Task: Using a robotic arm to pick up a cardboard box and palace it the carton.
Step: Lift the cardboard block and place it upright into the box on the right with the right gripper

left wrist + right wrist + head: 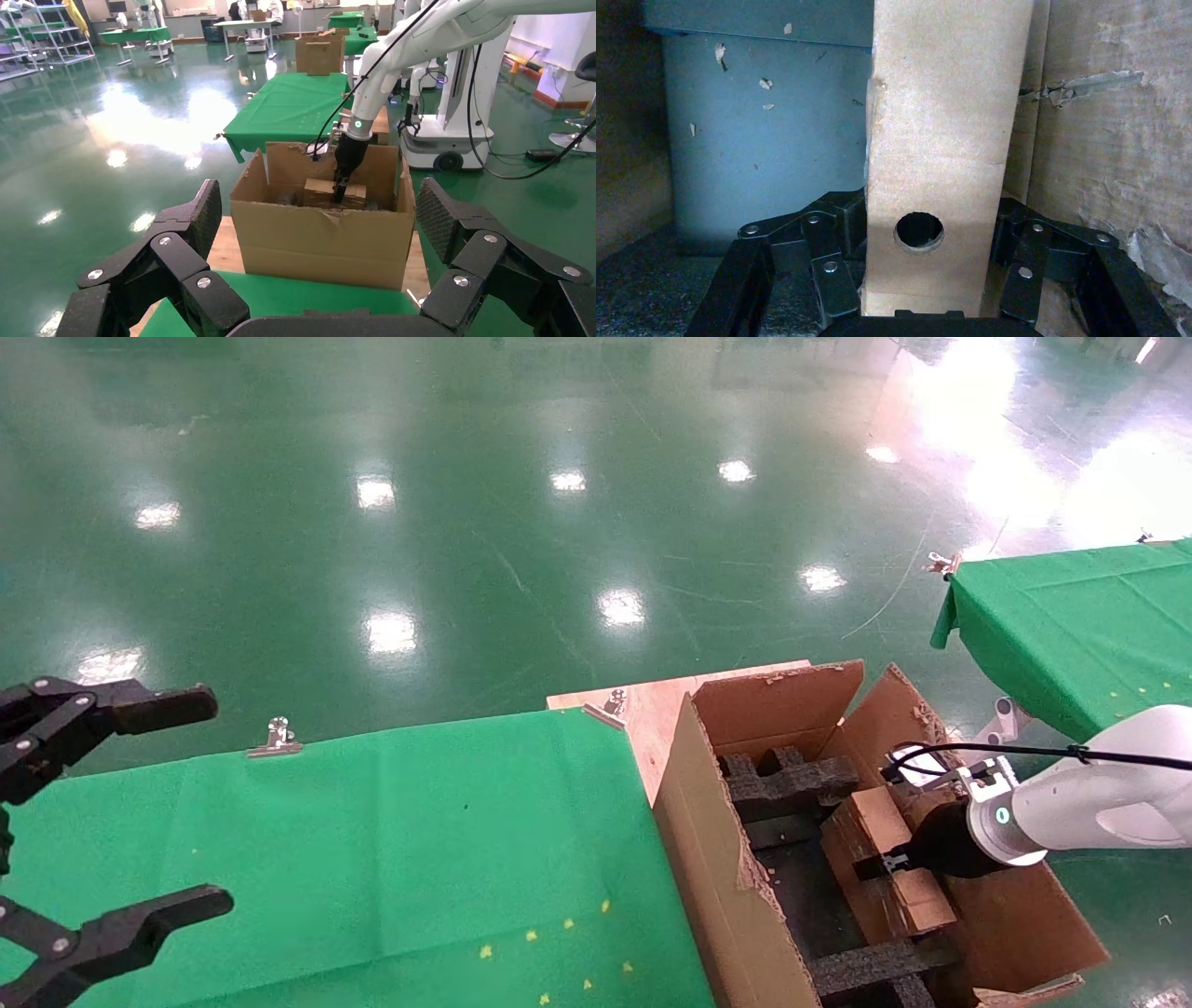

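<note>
The slim brown cardboard box [871, 822] is inside the large carton [717, 859], tilted over the black foam blocks [792, 780]. The white robotic arm, my right one, reaches into the carton from the right. Its gripper [885, 865] is shut on the box. In the right wrist view the black fingers [835, 239] press both sides of the box [940, 126], just beside its round hole, and the carton's wall [1109, 140] is close by. The left wrist view shows the carton [323, 242] with the box [320, 189] held in it. My left gripper [186, 803] hangs open over the green table's left end.
A green-clothed table [372, 859] fills the near left, with metal clips [277, 738] at its far edge. A wooden board [652, 705] lies under the carton. Another green table [1071, 617] stands at the right. Glossy green floor lies beyond.
</note>
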Controlling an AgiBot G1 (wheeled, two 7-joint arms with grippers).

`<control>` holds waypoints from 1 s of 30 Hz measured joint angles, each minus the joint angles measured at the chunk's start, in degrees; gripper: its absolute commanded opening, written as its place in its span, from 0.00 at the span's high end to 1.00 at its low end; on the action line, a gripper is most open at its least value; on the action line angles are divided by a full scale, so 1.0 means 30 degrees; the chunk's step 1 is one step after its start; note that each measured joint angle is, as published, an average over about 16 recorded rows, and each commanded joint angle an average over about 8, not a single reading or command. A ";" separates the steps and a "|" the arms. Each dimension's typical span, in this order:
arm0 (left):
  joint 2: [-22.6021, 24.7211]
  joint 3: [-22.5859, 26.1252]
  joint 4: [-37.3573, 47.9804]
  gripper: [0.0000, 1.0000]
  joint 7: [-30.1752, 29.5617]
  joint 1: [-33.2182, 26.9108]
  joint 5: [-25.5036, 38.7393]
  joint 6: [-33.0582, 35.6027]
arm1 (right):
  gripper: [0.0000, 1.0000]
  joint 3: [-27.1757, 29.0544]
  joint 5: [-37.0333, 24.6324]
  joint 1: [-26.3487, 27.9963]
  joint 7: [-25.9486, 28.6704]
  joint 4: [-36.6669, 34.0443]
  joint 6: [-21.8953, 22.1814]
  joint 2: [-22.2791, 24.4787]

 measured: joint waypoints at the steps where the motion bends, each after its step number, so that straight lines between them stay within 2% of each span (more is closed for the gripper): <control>1: 0.0000 0.0000 0.0000 0.00 0.0000 0.0000 0.0000 0.0000 | 0.00 0.0006 0.0009 -0.0009 -0.0004 -0.0018 -0.0003 -0.0007; 19: 0.0000 0.0002 0.0002 0.00 0.0002 0.0001 -0.0003 -0.0001 | 0.00 -0.0004 -0.0176 0.0782 -0.0046 0.0497 0.0001 0.0367; 30: -0.0001 0.0003 0.0003 0.00 0.0002 0.0000 -0.0004 -0.0001 | 0.00 0.0096 -0.0555 0.2729 -0.0079 0.1927 0.0242 0.1256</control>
